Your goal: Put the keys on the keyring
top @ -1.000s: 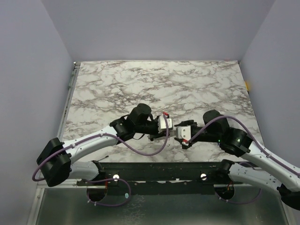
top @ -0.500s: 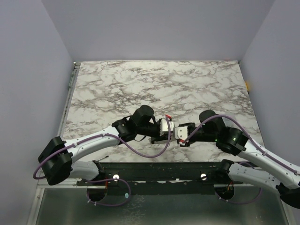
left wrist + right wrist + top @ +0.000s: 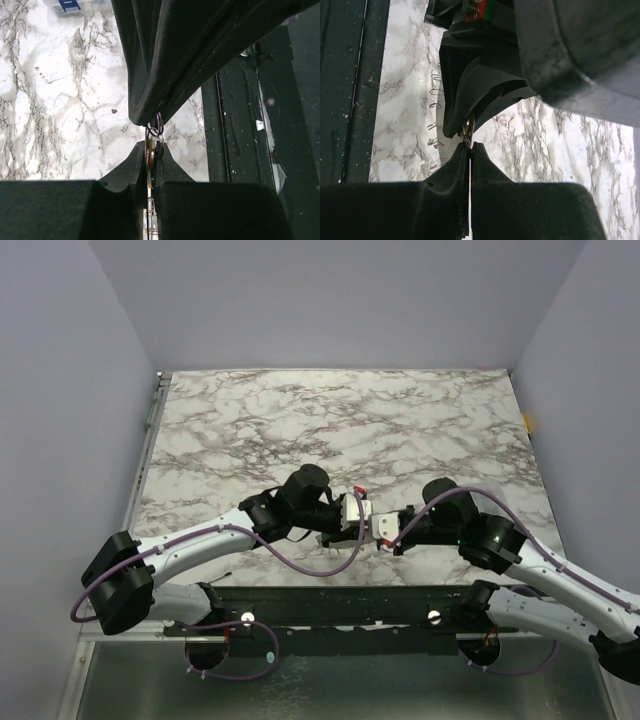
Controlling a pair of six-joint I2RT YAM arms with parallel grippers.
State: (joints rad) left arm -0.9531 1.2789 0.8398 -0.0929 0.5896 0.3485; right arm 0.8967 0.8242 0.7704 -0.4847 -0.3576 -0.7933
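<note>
Top external shows your left tool [image 3: 362, 518] and right tool [image 3: 376, 528] nose to nose over the near middle of the surface [image 3: 300, 420], just beyond the dark base rail [image 3: 340, 602]. From up there the meeting point is hidden under the tools' white housings; neither task piece can be made out.

The left wrist view fills that in. Your left tool is pressed shut, and a yellow-orange sliver sits in the seam between its pads. I read this as the key [image 3: 149, 149], pinched by its head. Right above it a thin grey loop, which I take for the keyring [image 3: 156, 131], sits at the tip of the right tool coming down from the top. The loop touches the key or is just beside it. That view also catches a clear box [image 3: 75, 5] at the far edge, well apart from the work.

The right wrist view shows the same joint from the other side. The right tool's pads are closed hard together with only a pale hairline between them, and a glint of yellow shows at the left tool's tip. The loop cannot be made out here, so you cannot tell whether the right tool actually has the ring or has shut beside it.

The tip-to-tip pose makes sense. Both pieces are thin, so only fingertips can hold them, and lifting them off the surface leaves room to thread one through the other.
</note>
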